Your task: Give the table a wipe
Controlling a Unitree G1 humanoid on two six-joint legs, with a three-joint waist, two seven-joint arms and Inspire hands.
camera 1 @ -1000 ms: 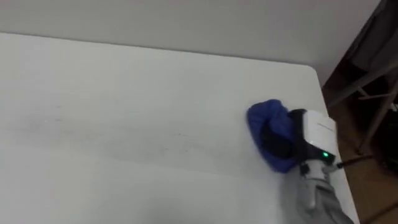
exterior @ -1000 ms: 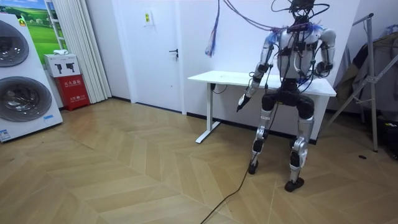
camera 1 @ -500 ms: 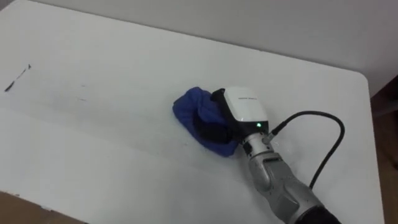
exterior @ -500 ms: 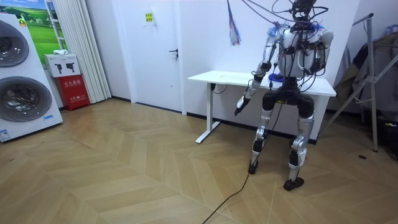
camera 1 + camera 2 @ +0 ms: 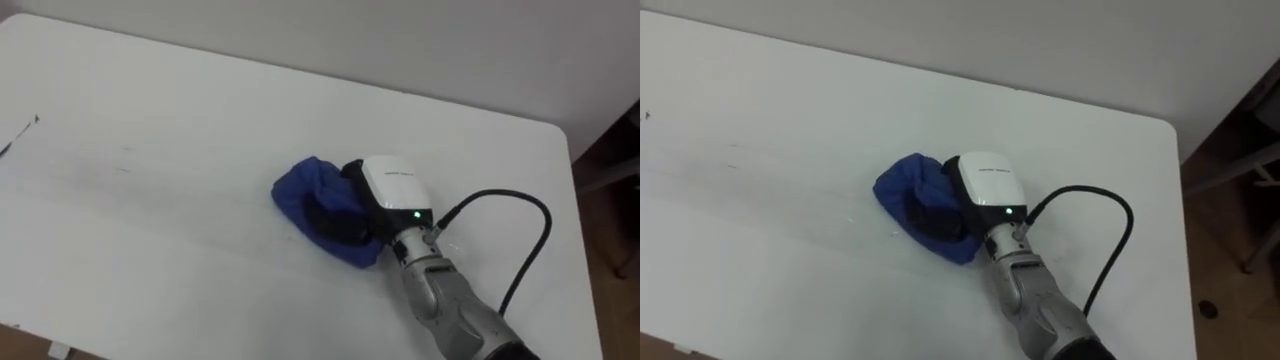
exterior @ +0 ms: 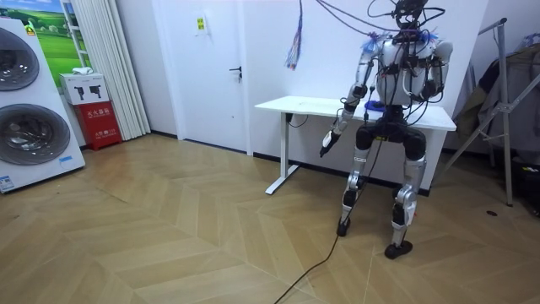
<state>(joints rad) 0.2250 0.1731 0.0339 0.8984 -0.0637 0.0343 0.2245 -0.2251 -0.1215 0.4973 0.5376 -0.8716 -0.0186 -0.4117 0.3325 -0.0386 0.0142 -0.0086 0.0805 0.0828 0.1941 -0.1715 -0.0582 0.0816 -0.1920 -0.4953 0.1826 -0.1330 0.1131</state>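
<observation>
A crumpled blue cloth (image 5: 305,195) lies near the middle of the white table (image 5: 150,130), a little right of centre. My right hand (image 5: 392,185) rests on it from the right. Its white back faces up and its dark fingers (image 5: 335,218) are curled into the cloth's folds. The same hand (image 5: 986,180) and cloth (image 5: 902,190) appear in the right eye view. In the room view I stand at the table's near long side (image 6: 295,105), and my left hand (image 6: 325,145) hangs down below the table's edge with straight fingers.
A short dark mark (image 5: 20,135) sits at the table's far left. The table's rounded right corner (image 5: 560,135) borders brown floor. In the room view stand two washing machines (image 6: 29,110), a red box (image 6: 99,124), a door (image 6: 215,67) and a metal stand (image 6: 506,110).
My right hand has slid the blue cloth leftward from near the table's right edge toward its middle. The head camera turned too. The left arm stayed hanging.
</observation>
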